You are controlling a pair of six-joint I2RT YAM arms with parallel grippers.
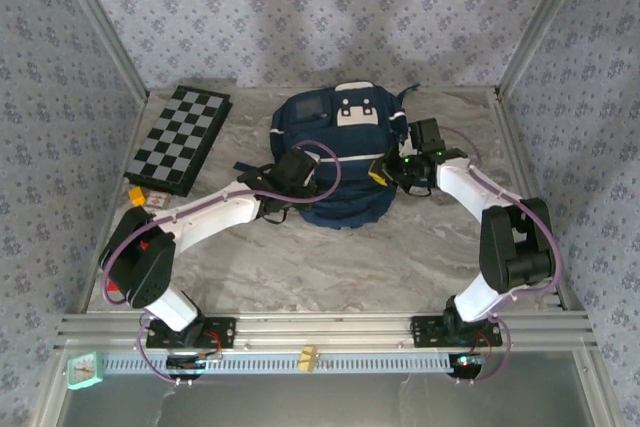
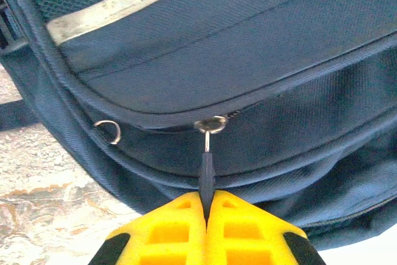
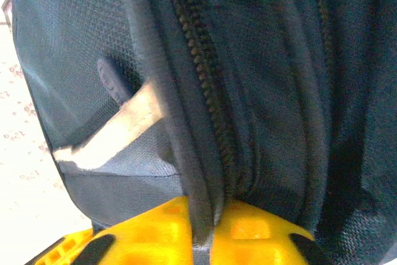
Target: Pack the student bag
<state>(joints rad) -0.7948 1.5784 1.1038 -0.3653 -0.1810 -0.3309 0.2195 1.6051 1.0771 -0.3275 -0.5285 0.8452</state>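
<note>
- At the back middle of the table (image 1: 400, 257) lies the bag (image 1: 335, 162), flat, with its white patch toward the far wall and its lower edge toward the arms.
- To its left and well apart, a chequered board (image 1: 180, 139) lies flat, and a small orange thing (image 1: 135, 194) sits just beside the board's near corner.
- The left tool (image 1: 305, 179) is at the bag's near-left side.
- In the left wrist view its yellow fingers (image 2: 180, 228) are clenched on the dark zip pull (image 2: 206, 169). The pull hangs from the slider (image 2: 211, 125) of a curved pocket zip.
- A small metal ring (image 2: 109, 131) sits on the seam to the left of the slider, apart from it.
- The right tool (image 1: 382, 173) is at the bag's right side.
- In the right wrist view its fingers (image 3: 260, 234) are closing on a ridge of navy fabric just beside a line of zip teeth (image 3: 205, 97). The teeth are shut along the stretch that shows.
- A white stripe (image 3: 118, 131) crosses the mesh side panel to the left of that ridge.
</note>
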